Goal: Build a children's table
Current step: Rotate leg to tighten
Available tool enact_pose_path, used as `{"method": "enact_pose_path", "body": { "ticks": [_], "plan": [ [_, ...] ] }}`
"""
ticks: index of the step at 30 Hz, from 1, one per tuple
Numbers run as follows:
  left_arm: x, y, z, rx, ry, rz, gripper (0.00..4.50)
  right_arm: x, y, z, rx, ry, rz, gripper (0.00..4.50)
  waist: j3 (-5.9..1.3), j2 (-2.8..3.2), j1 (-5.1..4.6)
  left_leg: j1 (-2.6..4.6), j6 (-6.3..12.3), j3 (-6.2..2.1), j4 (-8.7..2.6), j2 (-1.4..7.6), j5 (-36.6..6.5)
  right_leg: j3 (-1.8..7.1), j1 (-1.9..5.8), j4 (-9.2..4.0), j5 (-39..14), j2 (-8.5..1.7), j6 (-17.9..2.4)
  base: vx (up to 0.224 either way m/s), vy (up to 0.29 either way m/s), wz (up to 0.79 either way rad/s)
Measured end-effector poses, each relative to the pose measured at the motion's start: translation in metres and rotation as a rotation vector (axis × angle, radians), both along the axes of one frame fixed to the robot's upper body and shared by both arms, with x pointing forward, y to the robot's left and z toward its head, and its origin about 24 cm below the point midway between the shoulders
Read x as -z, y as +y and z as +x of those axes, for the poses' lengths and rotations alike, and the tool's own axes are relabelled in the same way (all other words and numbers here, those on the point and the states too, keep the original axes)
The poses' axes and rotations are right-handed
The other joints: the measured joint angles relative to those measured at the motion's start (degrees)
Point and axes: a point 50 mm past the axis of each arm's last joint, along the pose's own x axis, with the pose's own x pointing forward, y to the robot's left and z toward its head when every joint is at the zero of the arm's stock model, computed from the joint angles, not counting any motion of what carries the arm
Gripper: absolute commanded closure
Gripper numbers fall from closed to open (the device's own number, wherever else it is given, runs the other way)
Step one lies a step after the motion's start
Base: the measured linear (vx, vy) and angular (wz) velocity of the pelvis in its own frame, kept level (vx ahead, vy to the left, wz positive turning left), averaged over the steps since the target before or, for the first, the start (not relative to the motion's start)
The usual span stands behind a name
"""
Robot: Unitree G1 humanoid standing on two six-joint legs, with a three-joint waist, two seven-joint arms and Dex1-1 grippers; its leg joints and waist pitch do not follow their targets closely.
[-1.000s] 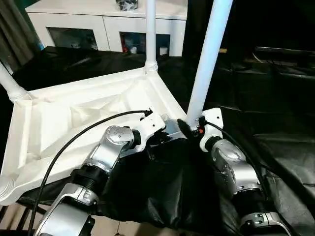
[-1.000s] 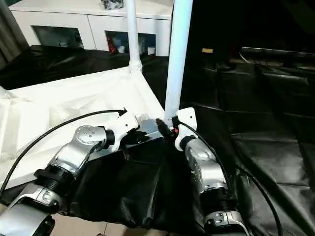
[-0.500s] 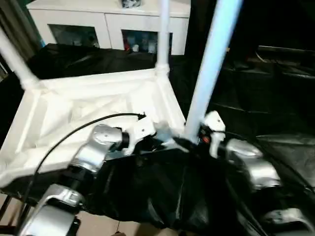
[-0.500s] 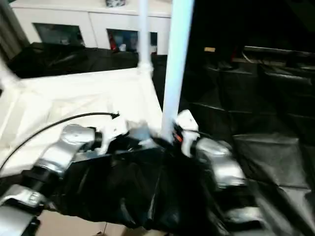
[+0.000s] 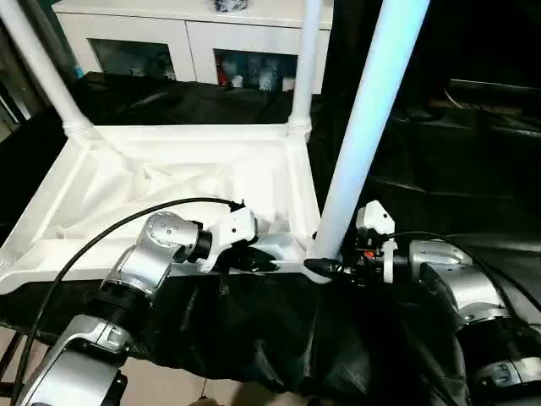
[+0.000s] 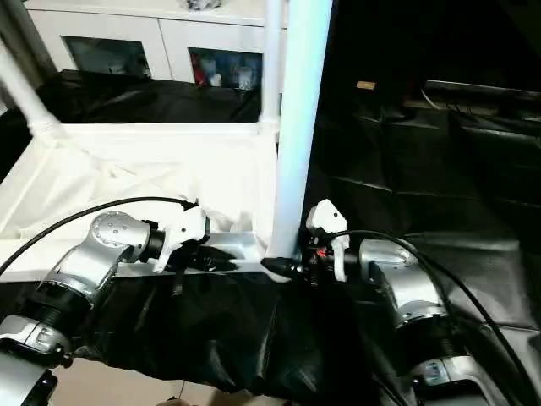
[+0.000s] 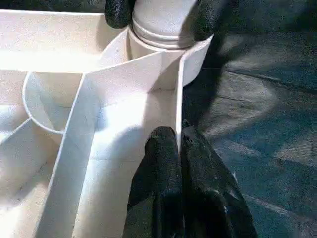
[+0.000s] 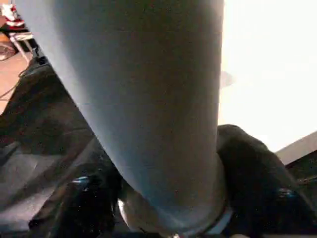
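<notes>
The children's table top (image 5: 161, 182) lies upside down, white and ribbed, on black cloth. Two white legs stand in its far corner sockets, one on the left (image 5: 40, 63) and one on the right (image 5: 306, 63). A third leg (image 5: 365, 135) rises from the near right corner socket. My right gripper (image 5: 319, 269) is shut on this leg's base, with a black finger (image 8: 247, 163) on each side of it. My left gripper (image 7: 177, 136) is shut on the thin rim wall of the table top (image 7: 124, 74), just beside that same corner.
A white cabinet with glass doors (image 5: 194, 42) stands behind. The large black-draped table (image 5: 473, 169) stretches to the right. Loose folds of the black cloth (image 5: 279, 338) hang over the near edge below both wrists. A black cable (image 5: 101, 245) loops over my left forearm.
The whole view has shifted. My right forearm has swung out to the right and now reaches the leg's base sideways. My left gripper stays on the rim.
</notes>
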Motion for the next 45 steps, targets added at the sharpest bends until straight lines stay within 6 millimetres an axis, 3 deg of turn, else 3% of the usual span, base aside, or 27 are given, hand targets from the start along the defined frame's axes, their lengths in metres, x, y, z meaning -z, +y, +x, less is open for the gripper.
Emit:
{"method": "enact_pose_path", "body": {
  "ticks": [10,13,18,21,24,26,33,41,45],
  "plan": [
    [0.0,0.002,0.0,0.0,0.002,0.013,4.5,0.003,0.006,-0.002,0.029,-0.018,0.015,1.98,-0.06,-0.1,-0.06,0.08,-0.01,0.0,0.02,0.03,0.0,-0.01,0.03,0.06,0.0,0.0,0.0,0.0,0.0,0.0],
    [0.002,0.0,0.008,-0.092,-0.039,0.025,4.5,0.009,0.015,0.007,0.216,-0.051,0.042,1.99,-0.09,-0.13,-0.98,0.23,-0.25,0.0,0.08,0.02,0.0,-0.01,0.13,0.08,0.1,0.0,-0.2,0.0,0.0,0.0],
    [0.008,-0.027,0.017,-0.264,-0.073,-0.017,4.5,0.013,0.022,0.024,0.555,-0.121,0.027,2.08,-0.12,-0.2,-1.36,0.67,-0.28,0.0,0.16,-0.04,0.1,0.12,0.63,-0.16,0.0,-0.01,0.1,0.0,0.0,0.0],
    [0.009,-0.04,0.02,-0.349,-0.077,-0.027,4.5,0.013,0.029,0.031,0.749,-0.115,0.042,2.14,-0.29,0.08,-1.59,0.74,-0.27,0.01,0.11,-0.14,0.0,0.21,0.72,-0.2,0.0,-0.05,0.1,0.0,0.0,0.0],
    [0.01,-0.044,0.021,-0.379,-0.08,-0.027,4.5,0.009,0.035,0.033,0.796,-0.141,0.047,2.14,-0.35,0.16,-1.71,0.84,-0.28,0.0,-0.07,-0.13,0.0,0.17,0.75,-0.2,0.0,-0.04,0.0,0.0,0.0,0.0],
    [0.01,-0.046,0.021,-0.386,-0.078,-0.03,4.5,0.009,0.036,0.033,0.806,-0.155,0.039,2.14,-0.44,0.35,-1.77,0.83,-0.28,0.0,-0.13,-0.13,0.0,0.16,0.74,-0.2,0.1,-0.04,0.0,0.0,0.0,0.0],
    [0.01,-0.044,0.019,-0.365,-0.091,-0.038,4.5,0.007,0.035,0.033,0.764,-0.161,0.052,1.48,-0.45,0.54,-2.01,0.75,-0.28,-0.01,-0.31,-0.13,0.0,0.13,0.69,-0.27,0.1,-0.04,0.0,0.0,0.0,0.0],
    [0.007,-0.035,0.014,-0.284,-0.079,-0.054,4.5,0.006,0.022,0.029,0.557,-0.189,-0.014,1.35,-0.43,0.55,-2.09,0.52,-0.02,-0.08,-0.5,-0.09,0.2,-0.03,0.59,-0.48,0.1,-0.01,0.0,0.0,0.0,0.0],
    [0.005,-0.022,0.01,-0.189,-0.044,-0.049,4.5,0.006,0.009,0.018,0.333,-0.165,-0.053,1.35,-0.42,0.53,-1.67,0.44,0.04,-0.08,-0.47,-0.08,0.1,-0.03,0.6,-0.56,0.1,-0.01,0.0,0.0,0.0,0.0]
  ]
}}
